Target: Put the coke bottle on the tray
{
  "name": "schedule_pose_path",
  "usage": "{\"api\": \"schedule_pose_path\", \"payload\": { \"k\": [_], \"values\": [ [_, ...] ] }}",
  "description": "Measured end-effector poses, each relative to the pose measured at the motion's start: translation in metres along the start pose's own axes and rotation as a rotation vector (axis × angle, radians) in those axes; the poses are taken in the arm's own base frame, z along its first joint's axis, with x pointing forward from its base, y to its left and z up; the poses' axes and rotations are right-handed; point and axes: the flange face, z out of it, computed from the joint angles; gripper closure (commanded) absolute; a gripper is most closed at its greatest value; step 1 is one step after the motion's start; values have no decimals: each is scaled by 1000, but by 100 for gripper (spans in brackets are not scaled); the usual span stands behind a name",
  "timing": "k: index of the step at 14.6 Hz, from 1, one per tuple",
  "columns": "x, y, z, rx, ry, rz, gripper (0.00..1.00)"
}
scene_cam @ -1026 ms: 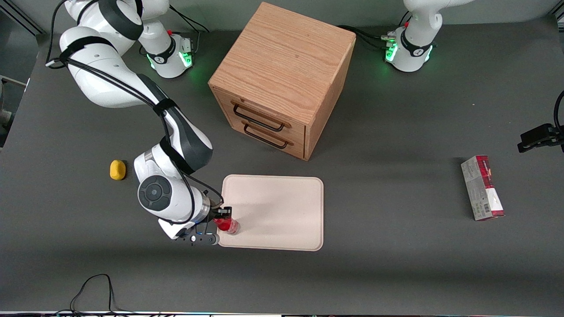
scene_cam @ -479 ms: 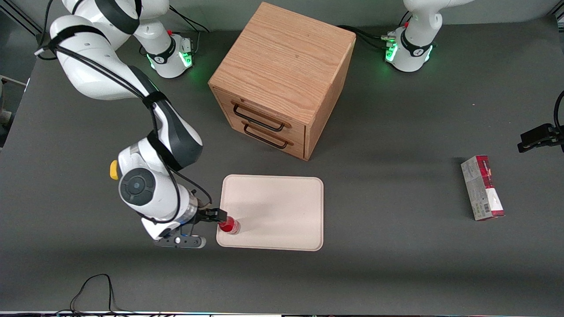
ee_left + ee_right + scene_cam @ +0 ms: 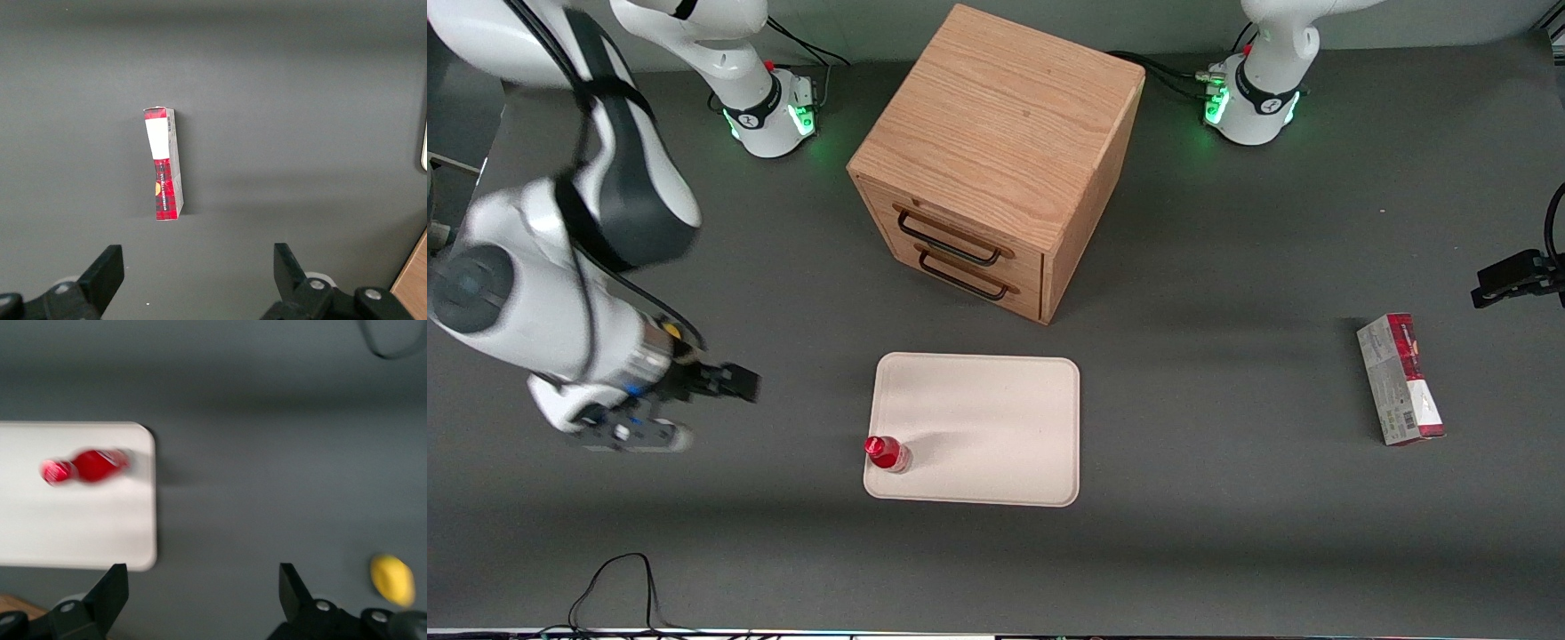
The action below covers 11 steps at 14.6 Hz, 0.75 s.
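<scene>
Bottle (image 3: 887,452) stands upright on the tray (image 3: 996,418) — at four o'clock from the gripper (image 3: 734,384), whose jaws gape empty.

No print is legible — not on the coke bottle (image 3: 887,452), nor the carton (image 3: 1400,379).

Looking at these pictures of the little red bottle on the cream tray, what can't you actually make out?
- Small red coke bottle: any label writing is too small in the front view and smeared in the right wrist view.
- Small yellow object: blurred in the wrist view; in the front view the arm covers most of it.
- Cream-white rectangular tray: cut off by the wrist view's edge.
- Gripper, open, toward the working arm's end: motion-blurred.
</scene>
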Motion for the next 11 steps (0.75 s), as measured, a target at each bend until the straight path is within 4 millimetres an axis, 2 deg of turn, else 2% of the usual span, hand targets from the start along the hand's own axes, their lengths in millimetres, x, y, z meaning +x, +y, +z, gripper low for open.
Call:
{"api": "schedule_pose_path", "payload": {
  "k": [6,9,11],
  "values": [
    [-91,92,-77,27,9,59,0],
    [-137,104,-107,19,5,69,0],
    [-150,103,-113,16,4,66,0]
  ]
}}
